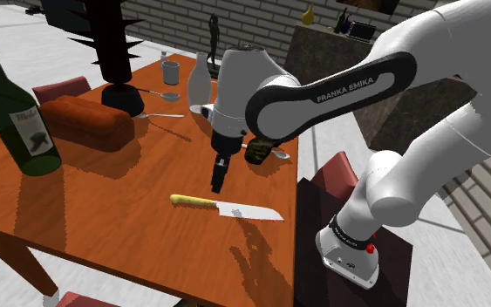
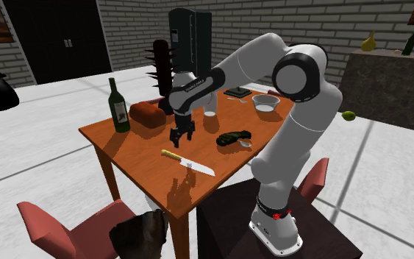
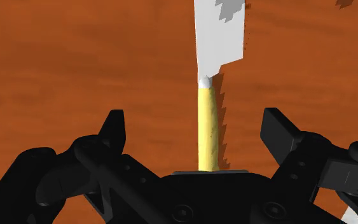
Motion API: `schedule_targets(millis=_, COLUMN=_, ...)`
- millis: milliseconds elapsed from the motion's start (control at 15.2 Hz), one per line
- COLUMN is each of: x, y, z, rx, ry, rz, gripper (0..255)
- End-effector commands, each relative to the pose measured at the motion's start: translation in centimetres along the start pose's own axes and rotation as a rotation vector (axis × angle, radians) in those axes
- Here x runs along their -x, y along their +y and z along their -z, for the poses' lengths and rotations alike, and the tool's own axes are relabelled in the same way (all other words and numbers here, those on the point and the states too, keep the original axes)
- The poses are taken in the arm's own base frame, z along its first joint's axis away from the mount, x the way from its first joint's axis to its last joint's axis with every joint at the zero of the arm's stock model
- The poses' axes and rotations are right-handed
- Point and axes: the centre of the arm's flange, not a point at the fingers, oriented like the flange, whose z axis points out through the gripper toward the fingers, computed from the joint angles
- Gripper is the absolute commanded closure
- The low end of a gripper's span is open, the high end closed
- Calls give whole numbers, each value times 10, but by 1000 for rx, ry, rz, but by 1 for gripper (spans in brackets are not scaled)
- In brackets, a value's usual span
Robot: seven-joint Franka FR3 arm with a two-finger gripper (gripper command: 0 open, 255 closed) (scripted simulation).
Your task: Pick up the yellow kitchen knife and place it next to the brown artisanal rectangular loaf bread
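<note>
Well apart from the tool (image 1: 218,185), toward the shoulder view's left: brown loaf (image 1: 86,122) on the desk (image 1: 104,209). Directly beneath the tool: yellow-handled knife (image 1: 224,207), flat on the desk, untouched. Hovering, spread wide over the handle, gripping nothing. Judged early, with nothing finished: grasp, lift, carry and set-down beside the loaf all left.

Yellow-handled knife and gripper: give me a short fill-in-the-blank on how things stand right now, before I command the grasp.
The yellow-handled kitchen knife lies flat on the orange-brown wooden ____.
The black two-finger gripper hovers over the knife's handle with its fingers ____.
The brown rectangular loaf stands next to the tall dark green ____.
Missing words: table; open; bottle.
</note>
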Motion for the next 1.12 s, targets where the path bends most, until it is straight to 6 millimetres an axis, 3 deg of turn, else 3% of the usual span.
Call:
schedule_targets(millis=0, x=-10, y=-14, z=-19, rx=-6, ry=-4, rz=45, gripper=0)
schedule_targets(millis=594, x=-12, y=-19, z=-64, rx=-8, ry=-5, rz=57, gripper=0)
schedule_targets(millis=1056, x=-12, y=-19, z=-64, rx=-8, ry=-5, rz=57, gripper=0)
